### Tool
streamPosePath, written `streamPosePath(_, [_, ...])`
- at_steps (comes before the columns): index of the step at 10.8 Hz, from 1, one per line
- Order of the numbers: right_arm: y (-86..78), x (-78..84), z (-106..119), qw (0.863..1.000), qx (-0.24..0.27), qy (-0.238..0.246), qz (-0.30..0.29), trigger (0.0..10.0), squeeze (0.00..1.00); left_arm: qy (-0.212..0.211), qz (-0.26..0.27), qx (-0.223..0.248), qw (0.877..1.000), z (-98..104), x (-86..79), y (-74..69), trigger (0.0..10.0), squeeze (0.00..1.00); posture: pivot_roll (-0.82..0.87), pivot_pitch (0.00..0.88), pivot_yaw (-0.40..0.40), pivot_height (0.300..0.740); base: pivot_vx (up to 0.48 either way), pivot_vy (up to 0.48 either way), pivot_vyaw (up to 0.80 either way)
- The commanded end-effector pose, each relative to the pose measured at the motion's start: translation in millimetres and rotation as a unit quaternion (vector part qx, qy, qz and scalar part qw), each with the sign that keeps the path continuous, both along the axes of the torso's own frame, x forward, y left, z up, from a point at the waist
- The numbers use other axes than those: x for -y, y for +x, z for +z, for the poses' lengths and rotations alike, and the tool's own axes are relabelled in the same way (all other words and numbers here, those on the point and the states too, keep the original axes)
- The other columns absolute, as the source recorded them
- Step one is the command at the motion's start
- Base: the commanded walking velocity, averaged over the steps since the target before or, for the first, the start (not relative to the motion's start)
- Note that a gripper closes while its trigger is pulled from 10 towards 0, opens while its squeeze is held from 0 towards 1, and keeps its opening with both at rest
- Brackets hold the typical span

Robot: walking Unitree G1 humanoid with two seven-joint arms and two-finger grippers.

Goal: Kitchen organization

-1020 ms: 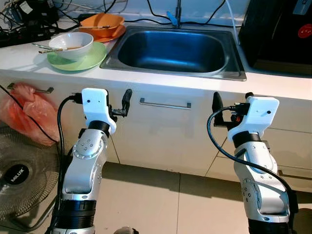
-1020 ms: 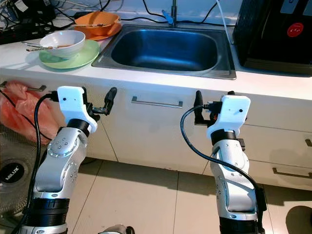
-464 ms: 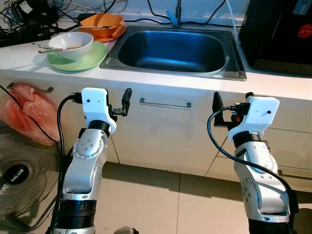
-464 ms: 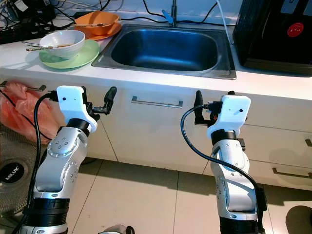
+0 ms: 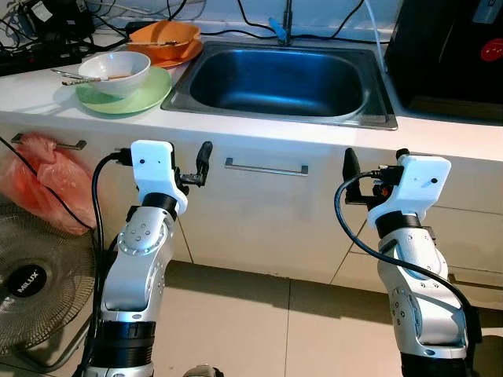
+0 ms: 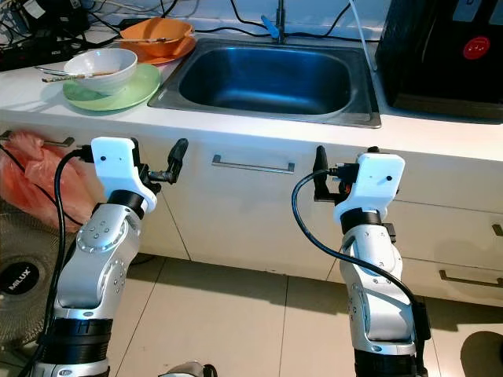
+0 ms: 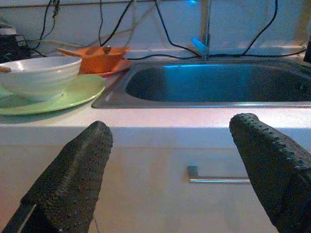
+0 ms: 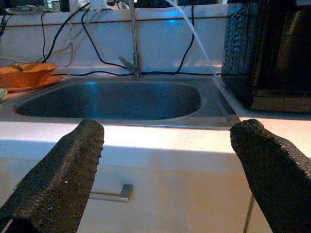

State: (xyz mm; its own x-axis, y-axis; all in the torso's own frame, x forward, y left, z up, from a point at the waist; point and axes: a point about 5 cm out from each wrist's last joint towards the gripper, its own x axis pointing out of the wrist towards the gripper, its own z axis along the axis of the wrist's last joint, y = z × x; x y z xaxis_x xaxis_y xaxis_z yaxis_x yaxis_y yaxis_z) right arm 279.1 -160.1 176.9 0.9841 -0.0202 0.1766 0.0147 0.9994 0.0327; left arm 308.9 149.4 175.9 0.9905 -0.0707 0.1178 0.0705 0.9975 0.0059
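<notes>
Right now both arms are raised in front of the cabinet below the tabletop point(image 5: 259, 137), each empty: the left gripper point(image 7: 170, 160) has its fingers spread wide, aimed over the edge toward the sink point(image 5: 279, 78), and the right gripper point(image 8: 165, 160) is just as wide, facing the same basin from the other side. The dishes to be sorted sit on the robot's left of the sink: a white bowl point(image 5: 115, 71) with what looks like chopsticks point(image 5: 75, 76) lying across its rim rests on a green plate point(image 5: 130, 96), and an orange bowl point(image 5: 163, 37) on an orange plate stands just behind them. Neither gripper is near any of these; both hang a little above the level of the tabletop. My worry is the approach: a gripper lowered too soon could catch the tabletop's front edge or the drawer handle point(image 5: 266, 166). Reaching for the white bowl, a finger could knock the chopsticks loose or slide the bowl on the smooth plate; a pinch on a thin rim may slip. Black cables point(image 5: 47, 35) lie at the back close behind the dishes, and a long reach could snag them. A red plastic bag point(image 5: 43, 188) hanging from a handle and a fan point(image 5: 35, 287) stand just beside the left arm, so a wide swing of that elbow may brush them.
</notes>
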Motion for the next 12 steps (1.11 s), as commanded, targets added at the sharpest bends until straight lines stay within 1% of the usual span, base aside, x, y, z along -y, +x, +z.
streamPosePath(1, [0.2,1.6,-2,1.000,-0.010,0.003,-0.001,10.0,0.00,-0.004,0.002,0.008,1.000,6,-0.4,0.4,10.0,0.00,-0.01,0.050,0.031,0.740,0.000,0.000,-0.80])
streamPosePath(3, [0.0,2.0,-2,1.000,-0.010,0.003,0.000,10.0,0.00,-0.009,-0.004,0.001,1.000,3,0.2,-0.5,10.0,0.00,-0.01,0.051,0.027,0.740,0.000,0.000,-0.79])
streamPosePath(5, [0.5,2.0,1,1.000,-0.003,-0.003,0.003,10.0,0.00,-0.017,-0.008,0.008,1.000,7,1.3,-0.5,10.0,0.00,-0.01,0.048,0.026,0.740,0.000,0.000,0.00])
streamPosePath(6, [1.0,1.3,6,1.000,0.004,-0.002,0.004,10.0,0.00,-0.014,0.002,0.024,1.000,13,-1.3,0.3,10.0,0.00,-0.01,0.048,0.026,0.740,0.000,0.000,0.00])
streamPosePath(7, [2.0,-1.0,15,1.000,0.017,0.000,0.007,10.0,0.00,-0.004,0.006,0.027,1.000,13,-3.9,-0.2,10.0,0.00,0.00,0.048,0.029,0.740,0.000,0.000,0.00])
streamPosePath(8, [4.8,-4.5,29,0.999,0.040,-0.002,0.012,10.0,0.00,-0.017,0.011,0.018,1.000,9,-7.0,-2.6,10.0,0.00,-0.01,0.047,0.030,0.740,0.000,0.000,0.00])
streamPosePath(9, [5.5,-4.7,32,0.999,0.046,-0.002,0.013,10.0,0.00,-0.018,0.009,0.024,0.999,12,-5.8,-3.1,10.0,0.00,0.00,0.045,0.028,0.740,0.000,0.000,0.00])
streamPosePath(10, [5.7,-2.9,29,0.999,0.040,-0.007,0.011,10.0,0.00,-0.023,0.006,0.038,0.999,22,-3.2,-0.6,10.0,0.00,0.00,0.042,0.027,0.740,0.000,0.000,0.00])
streamPosePath(11, [5.6,-2.6,28,0.999,0.038,-0.008,0.011,10.0,0.00,-0.023,0.004,0.041,0.999,24,-3.0,0.0,10.0,0.00,0.00,0.043,0.027,0.740,0.352,0.000,0.00])
streamPosePath(12, [5.1,-3.6,33,0.999,0.047,-0.015,0.012,10.0,0.00,-0.020,0.004,0.040,0.999,24,-4.1,-0.1,10.0,0.00,-0.01,0.044,0.030,0.740,0.480,0.000,0.00])
